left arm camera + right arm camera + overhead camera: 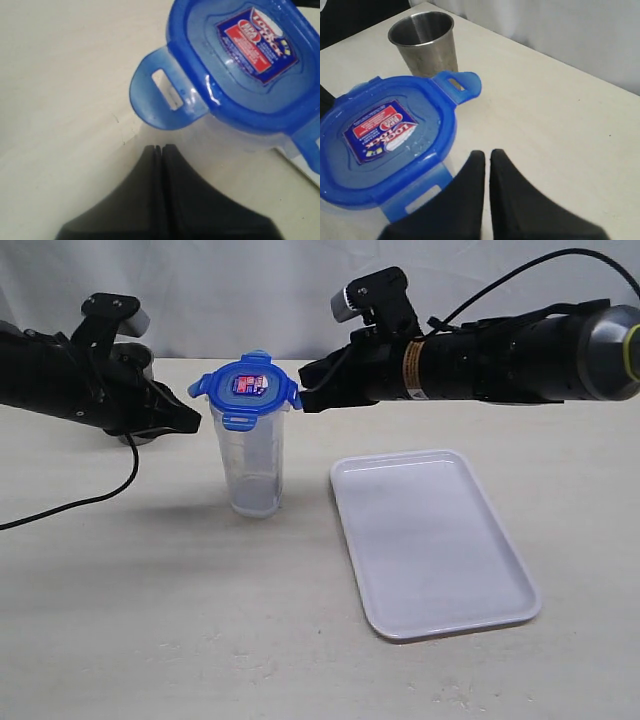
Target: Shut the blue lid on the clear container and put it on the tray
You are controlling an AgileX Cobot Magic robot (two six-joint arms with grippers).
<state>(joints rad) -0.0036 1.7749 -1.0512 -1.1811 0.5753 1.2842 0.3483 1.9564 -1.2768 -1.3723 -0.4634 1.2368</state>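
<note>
**A:** In the exterior view, could any writing be read?

**B:** Only a red-and-white sticker on the lid; the print was too small. The lid sat on top of the container, which stood upright on the table, at ten o'clock of the tray and apart from it.

**A:** And the jaws?

**B:** The left gripper was at nine o'clock of the lid and the right gripper at three o'clock. Both were just beside its tabs, with jaws together and nothing between them.

**A:** Materials?

**B:** The lid was glossy blue plastic, a rounded square with its tabs sticking outward. The container was clear, tall and slightly tapered. The tray was white and flat, with rounded corners and a low rim.

**A:** The left wrist view?

**B:** The sticker showed red letters on white that looked like "LOCK"; the finer lines were illegible. The left gripper had its black fingers pressed flat together. A slotted tab of the lid lay just ahead of the tips, not touching.

**A:** The right wrist view?

**B:** The same sticker showed "LOCK" again. The right gripper held nothing, with only a thin seam between its fingers. The lid lay just beside the tips. I couldn't tell whether they touched. A grey metal cup, tapered and open-topped, stood beyond the lid.
</note>
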